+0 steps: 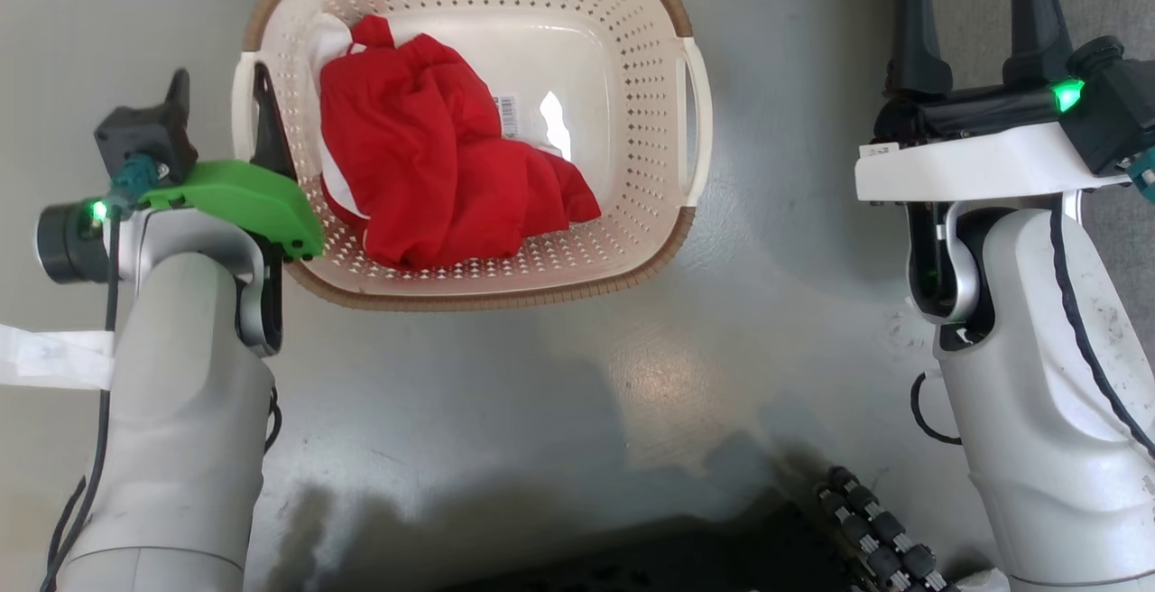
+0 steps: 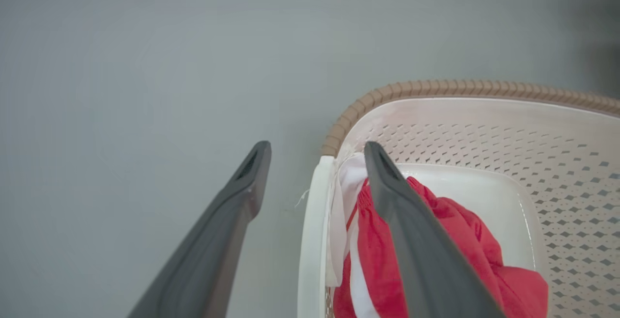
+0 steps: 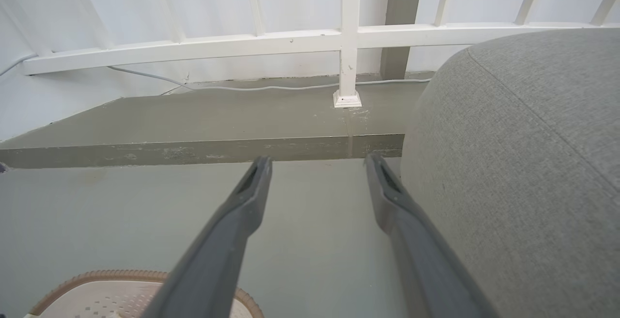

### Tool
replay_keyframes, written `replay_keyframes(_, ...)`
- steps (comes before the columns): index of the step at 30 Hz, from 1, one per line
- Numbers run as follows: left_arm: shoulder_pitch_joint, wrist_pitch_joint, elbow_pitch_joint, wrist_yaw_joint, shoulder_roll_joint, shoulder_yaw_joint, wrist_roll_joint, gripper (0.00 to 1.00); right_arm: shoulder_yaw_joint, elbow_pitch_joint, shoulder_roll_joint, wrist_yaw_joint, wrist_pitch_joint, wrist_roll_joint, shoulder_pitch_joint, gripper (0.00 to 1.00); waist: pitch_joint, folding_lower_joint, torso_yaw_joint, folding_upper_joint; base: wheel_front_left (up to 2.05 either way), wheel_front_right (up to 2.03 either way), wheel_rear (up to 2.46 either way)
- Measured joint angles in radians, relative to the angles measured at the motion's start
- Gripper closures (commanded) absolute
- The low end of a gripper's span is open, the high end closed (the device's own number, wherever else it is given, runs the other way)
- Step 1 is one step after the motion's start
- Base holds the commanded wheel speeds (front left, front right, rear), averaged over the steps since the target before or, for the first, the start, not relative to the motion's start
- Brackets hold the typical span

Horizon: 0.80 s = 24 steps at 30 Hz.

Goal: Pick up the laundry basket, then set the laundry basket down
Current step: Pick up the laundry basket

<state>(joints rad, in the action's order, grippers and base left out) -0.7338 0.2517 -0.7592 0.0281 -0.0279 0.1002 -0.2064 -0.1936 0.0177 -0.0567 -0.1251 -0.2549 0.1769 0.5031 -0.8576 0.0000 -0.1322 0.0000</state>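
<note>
Sitting on the grey floor [image 1: 541,393], the laundry basket [image 1: 632,123] is holding a crumpled red garment [image 1: 433,150]. The left hand [image 2: 316,148] is hanging open, its fingers straddling the basket's left loop handle [image 2: 312,221], one outside, one inside. The right hand [image 3: 317,159] is hovering open, well apart from the basket, beside a grey cushion [image 3: 523,163].

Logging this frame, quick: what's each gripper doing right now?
Left gripper: open, straddling the white loop handle of the cream-white perforated plastic laundry basket.
Right gripper: open, empty.
</note>
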Motion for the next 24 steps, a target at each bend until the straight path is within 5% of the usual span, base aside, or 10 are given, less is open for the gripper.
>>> replay_keyframes(24, 0.216, 0.0, 0.376, -0.006, 0.001, -0.054, 0.011, 0.0, 0.021, 0.087, 0.0, 0.0, 0.0, -0.009, -0.108, 0.0, 0.246, 0.0, 0.051, 0.0, 0.0, 0.0, 0.0)
